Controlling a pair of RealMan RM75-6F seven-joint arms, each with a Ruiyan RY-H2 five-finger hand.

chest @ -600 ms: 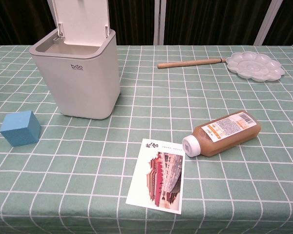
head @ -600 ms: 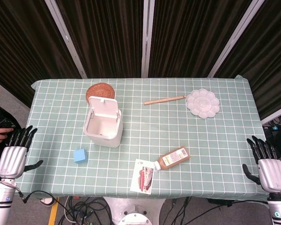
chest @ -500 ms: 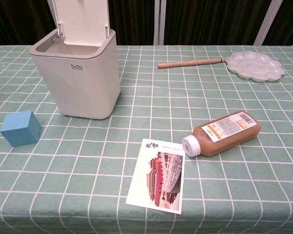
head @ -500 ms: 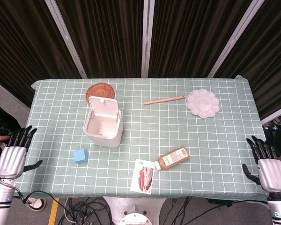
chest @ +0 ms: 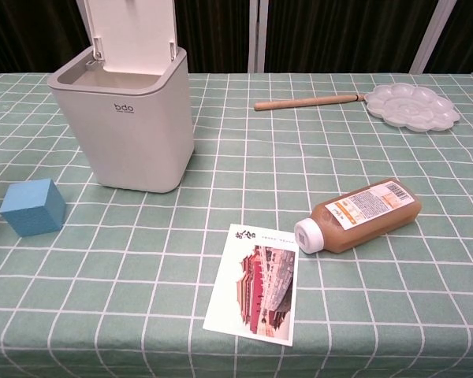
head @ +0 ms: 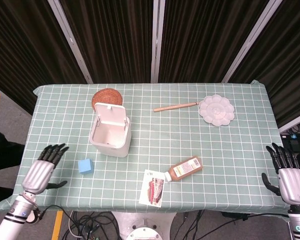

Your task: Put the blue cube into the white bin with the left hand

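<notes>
Left hand [head: 40, 172] empty, beside blue cube [head: 85, 166]

The white bin [chest: 126, 118] lid's top is cropped in chest view.

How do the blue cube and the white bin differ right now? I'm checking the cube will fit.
The small blue foam-like cube is solid and closed on all sides; the tall white plastic bin is hollow, its lid flipped up. The cube is far smaller and lower than the bin, and narrower than its opening, so it should fit. The two stand apart on the green checked tablecloth; no robot hand touches either.
</notes>
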